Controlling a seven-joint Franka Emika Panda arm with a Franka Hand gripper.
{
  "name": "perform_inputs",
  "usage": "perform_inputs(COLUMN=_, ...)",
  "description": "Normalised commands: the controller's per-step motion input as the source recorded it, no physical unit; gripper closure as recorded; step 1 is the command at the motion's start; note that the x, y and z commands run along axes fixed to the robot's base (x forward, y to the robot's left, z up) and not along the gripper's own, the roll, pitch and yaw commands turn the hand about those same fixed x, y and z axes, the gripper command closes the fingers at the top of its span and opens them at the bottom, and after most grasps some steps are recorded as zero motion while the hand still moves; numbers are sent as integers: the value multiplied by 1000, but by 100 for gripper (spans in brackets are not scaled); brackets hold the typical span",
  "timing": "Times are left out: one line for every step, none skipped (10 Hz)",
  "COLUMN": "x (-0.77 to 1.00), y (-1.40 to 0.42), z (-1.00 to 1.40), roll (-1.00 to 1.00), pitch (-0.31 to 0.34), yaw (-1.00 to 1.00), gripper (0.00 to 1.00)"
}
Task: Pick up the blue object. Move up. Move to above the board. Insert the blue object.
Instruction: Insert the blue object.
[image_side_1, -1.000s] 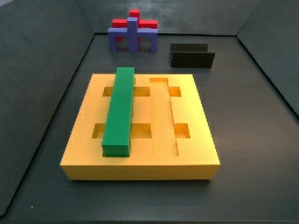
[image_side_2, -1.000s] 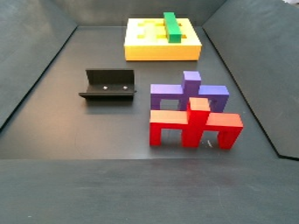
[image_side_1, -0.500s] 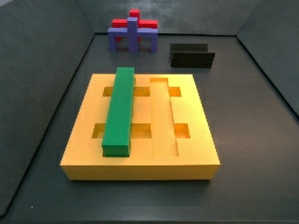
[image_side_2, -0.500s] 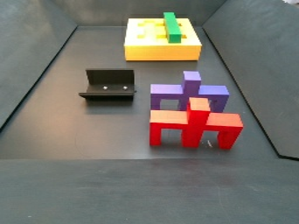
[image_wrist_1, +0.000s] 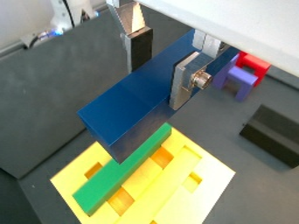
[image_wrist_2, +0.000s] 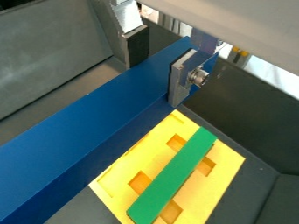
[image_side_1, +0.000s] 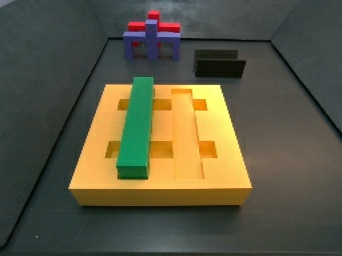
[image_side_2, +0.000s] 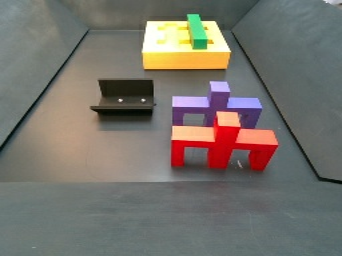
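The gripper (image_wrist_1: 163, 68) is shut on the blue object (image_wrist_1: 140, 105), a long dark-blue bar held high between the silver fingers; both also show in the other wrist view, gripper (image_wrist_2: 160, 66) and bar (image_wrist_2: 93, 131). Far below lies the board (image_wrist_1: 181, 191), a yellow grooved slab, with a green bar (image_wrist_1: 122, 171) lying in one groove. Both side views show the board (image_side_1: 185, 130) (image_side_2: 167, 60) and the green bar (image_side_1: 138, 125) (image_side_2: 199, 32). Neither side view shows the gripper or the blue object.
The dark fixture (image_side_1: 221, 63) (image_side_2: 123, 98) stands on the floor beyond the board. A purple arch piece (image_side_2: 214, 105) and red blocks (image_side_2: 223, 143) stand past it, also seen in a wrist view (image_wrist_1: 246, 72). Grey walls enclose the floor.
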Motion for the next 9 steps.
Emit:
perform_inputs(x=43, y=0, z=-1000, roll=0, pitch=-61, yaw=206, gripper=100)
perform_inputs(x=14, y=-97, z=-1000, roll=0, pitch=-46, yaw=229, gripper=100)
perform_inputs(x=0, y=-120, z=-1000, roll=116, pitch=-39, yaw=166, gripper=100)
perform_inputs(x=0, y=-183, z=-1000, roll=156, pitch=-66, yaw=117, gripper=100)
perform_inputs(x=0, y=-257, z=-994, roll=124, pitch=-83, yaw=117, gripper=100)
perform_inputs(x=0, y=-117, z=-1000, roll=0, pitch=-101, yaw=9, gripper=100)
perform_inputs(x=0, y=-54, z=-886, roll=-46, pitch=-106, yaw=0, gripper=100)
perform_inputs(x=0, y=-163, z=-889, roll=0, pitch=-127, yaw=0, gripper=100)
perform_inputs(x=0, y=-186, z=-866, roll=0, pitch=-113, yaw=34, gripper=100)
